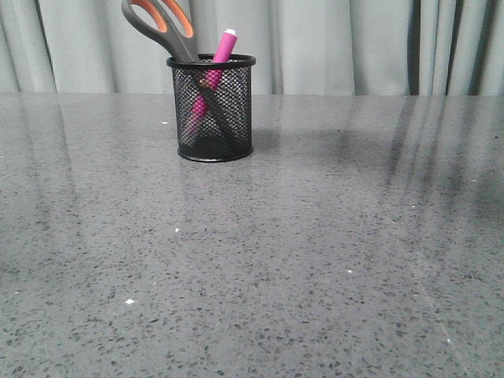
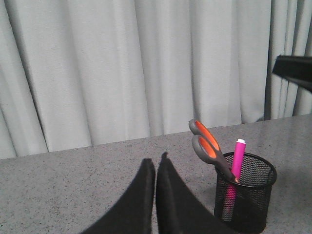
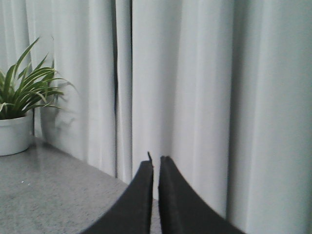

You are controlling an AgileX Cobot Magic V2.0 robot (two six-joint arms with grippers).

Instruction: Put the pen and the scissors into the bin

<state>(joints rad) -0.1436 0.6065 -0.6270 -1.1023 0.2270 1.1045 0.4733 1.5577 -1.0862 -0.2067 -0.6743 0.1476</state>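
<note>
The left fingers point(image 2: 156, 168) point(image 3: 155, 165) are pressed together and the right ones are closing, both empty. Your scissors point(image 1: 161, 24) lean high out of the mesh pen cup point(image 1: 211, 110) beside the pen point(image 1: 220, 51); a careless bump could tip it.

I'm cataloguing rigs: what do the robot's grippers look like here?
Only the wrist views show them. The left gripper and right gripper each have two matte black, curved jaws tapering to narrow tips. No cables, markings or arm links are visible.

Scissors point(image 1: 161, 27) handles run off the front view's top edge above the bin point(image 1: 211, 109); mesh veils their blades and the pen point(image 1: 213, 75) below the bin's rim.
</note>
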